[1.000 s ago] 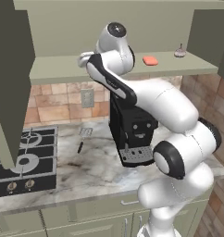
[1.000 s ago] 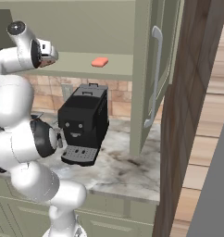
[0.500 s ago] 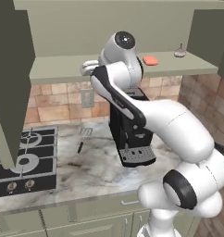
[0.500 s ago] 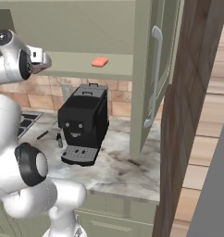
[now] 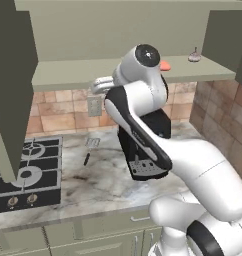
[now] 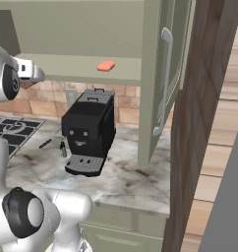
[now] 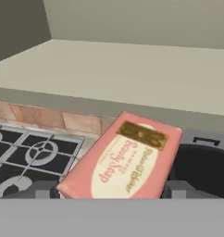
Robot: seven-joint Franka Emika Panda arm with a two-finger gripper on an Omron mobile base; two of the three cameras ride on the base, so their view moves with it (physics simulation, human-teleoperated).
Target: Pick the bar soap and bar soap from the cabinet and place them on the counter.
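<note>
Over the last second the arm rolled its upper joints rightward while the hand sank a little, out to the front lip of the cabinet [image 5: 68, 72] shelf. That read as a withdrawal, with one bar already taken.

At far left sat the black gas hob [image 5: 23, 170], matte with ringed grates. Above its right edge the gripper [image 7: 109, 187] was clamped on the boxed bar soap [image 7: 127, 159]. This was a flat salmon-pink carton with a pale oval label and a gold patch, hanging clear of the shelf. Below lay the veined, polished stone counter [image 5: 93, 180], its likely destination. The boxy black coffee machine [image 5: 143, 145] stood further right. The rounded coral bar soap [image 5: 164, 65], smooth and unboxed, rested on the shelf, still to be fetched.
</note>
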